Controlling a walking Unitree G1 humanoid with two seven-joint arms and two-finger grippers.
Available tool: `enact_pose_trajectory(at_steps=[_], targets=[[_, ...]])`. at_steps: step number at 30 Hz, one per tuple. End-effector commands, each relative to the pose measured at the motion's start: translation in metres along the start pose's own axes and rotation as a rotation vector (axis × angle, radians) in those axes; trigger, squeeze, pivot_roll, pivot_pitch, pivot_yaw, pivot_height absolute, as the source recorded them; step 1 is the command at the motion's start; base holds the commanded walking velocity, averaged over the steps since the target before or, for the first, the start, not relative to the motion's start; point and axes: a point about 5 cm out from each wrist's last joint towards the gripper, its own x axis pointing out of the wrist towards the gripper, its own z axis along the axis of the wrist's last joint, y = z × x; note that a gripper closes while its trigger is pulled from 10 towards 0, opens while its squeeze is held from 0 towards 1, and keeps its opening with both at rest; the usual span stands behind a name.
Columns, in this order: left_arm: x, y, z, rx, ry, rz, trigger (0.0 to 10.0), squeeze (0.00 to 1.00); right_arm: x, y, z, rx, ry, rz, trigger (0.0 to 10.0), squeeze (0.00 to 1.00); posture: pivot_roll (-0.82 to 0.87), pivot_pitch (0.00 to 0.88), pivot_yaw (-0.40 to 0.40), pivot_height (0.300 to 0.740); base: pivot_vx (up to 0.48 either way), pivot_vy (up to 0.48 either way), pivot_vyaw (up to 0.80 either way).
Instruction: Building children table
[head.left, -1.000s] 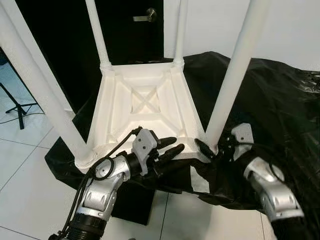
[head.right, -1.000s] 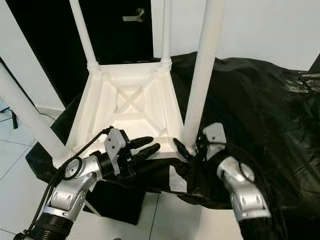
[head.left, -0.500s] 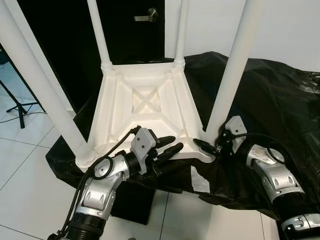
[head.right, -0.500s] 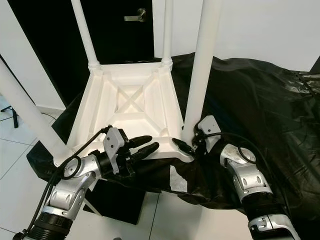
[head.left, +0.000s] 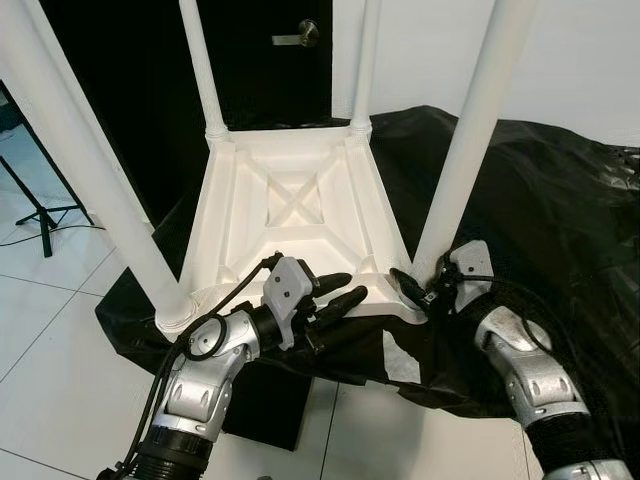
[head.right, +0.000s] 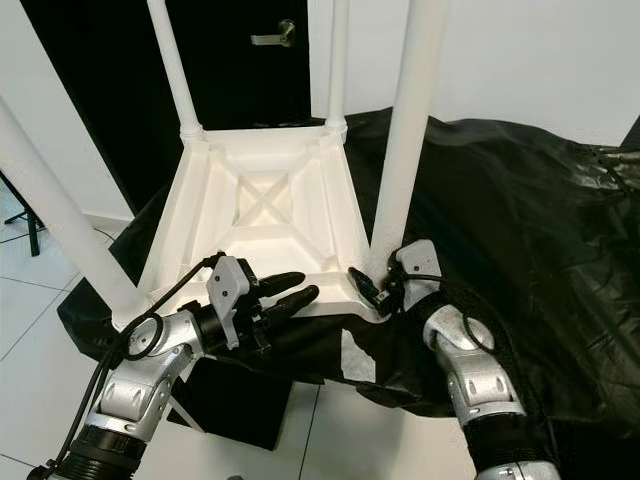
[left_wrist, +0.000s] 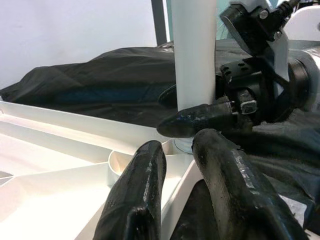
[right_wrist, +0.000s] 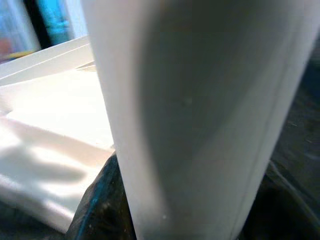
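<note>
Left eye view shows a white children's table (head.left: 290, 215) lying upside down on a counter draped in a black sheet (head.left: 540, 190), with its ribbed underside facing up and 4 white legs rising from its corners. The landmark is the table's near edge, the one closest to the robot.

At the right end of that edge, the near right leg (head.left: 470, 140) stands in its corner socket. The right gripper (head.left: 412, 288) is at the base of this leg, its black fingers on either side of the post and clasped around it just above the socket. In the right wrist view the leg (right_wrist: 200, 115) stands very close to the lens, with the white tabletop (right_wrist: 45, 105) beyond it.

Near the middle of the near edge, the left gripper (head.left: 340, 292) points toward the right corner. Its 2 fingers (left_wrist: 220, 190) lie close together with a narrow gap, straddling the edge rim and gripping nothing that can be made out; the left wrist view shows them just short of the leg base, with the right gripper's fingertip (left_wrist: 195, 120) beside the post.

At the left end of the near edge, the near left leg (head.left: 90, 170) rises from its collar. Beyond the far edge, 2 more legs stand, the left one before a dark door with a lever handle (head.left: 296, 36), the right one before a white wall. Below the near edge is white tiled floor (head.left: 60, 340).
</note>
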Motion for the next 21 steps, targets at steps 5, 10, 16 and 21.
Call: enact_pose_trajectory(at_steps=[5, 10, 16, 21], targets=[[0.001, 0.001, -0.003, -0.007, 0.012, 0.041, 10.0, 0.00, -0.004, 0.002, -0.008, -0.004, 0.063, -0.167, 0.0, 0.00, -0.06, 0.000, 0.023, 0.740, 0.000, 0.000, 0.00], [0.002, 0.000, -0.003, -0.009, 0.011, 0.034, 10.0, 0.00, -0.001, 0.015, -0.004, 0.049, 0.061, -0.377, 0.0, 0.00, -0.06, 0.000, 0.025, 0.740, 0.000, 0.000, 0.00], [0.004, 0.000, -0.003, -0.012, 0.009, 0.030, 10.0, 0.00, 0.003, 0.030, 0.002, 0.102, 0.043, -0.413, 1.6, 0.00, -0.06, 0.000, 0.025, 0.740, 0.000, 0.000, 0.00], [0.003, 0.001, -0.002, -0.008, 0.010, 0.032, 10.0, 0.00, 0.003, 0.028, 0.003, 0.098, 0.038, -0.403, 10.0, 0.00, -0.06, 0.000, 0.024, 0.740, 0.000, 0.000, 0.00]])
